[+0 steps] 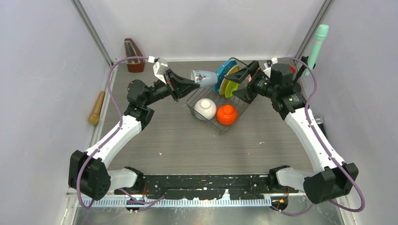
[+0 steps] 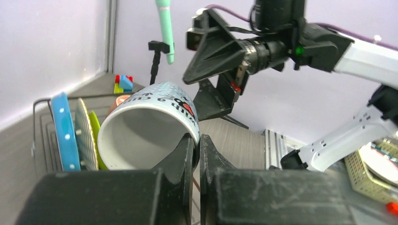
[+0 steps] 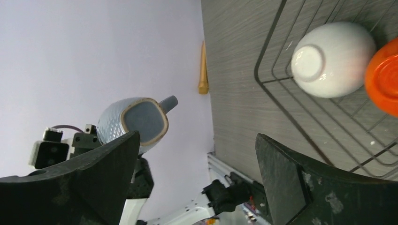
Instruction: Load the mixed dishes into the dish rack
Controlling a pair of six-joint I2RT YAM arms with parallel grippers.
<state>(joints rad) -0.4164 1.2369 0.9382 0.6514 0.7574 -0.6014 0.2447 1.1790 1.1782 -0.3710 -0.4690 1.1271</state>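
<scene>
Pinching the rim of the pale mug point(image 2: 141, 136) near the dish rack point(image 1: 213, 124), the left gripper point(image 2: 197, 141) faces the wide-spread right gripper point(image 3: 197, 138).

Top cam: high up, looking down on whole worktop point(image 1: 187, 140). Wrist cams: close, face to face. Grey mug point(image 1: 204, 77) in all 3.

Plain pale lilac walls point(image 1: 42, 70) around a grey wood-grain tabletop point(image 1: 187, 140)

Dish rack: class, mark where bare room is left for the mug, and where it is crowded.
Free: the rack strip between green plate, white bowl and orange bowl. Crowded: far end, with plates and right hand.
</scene>
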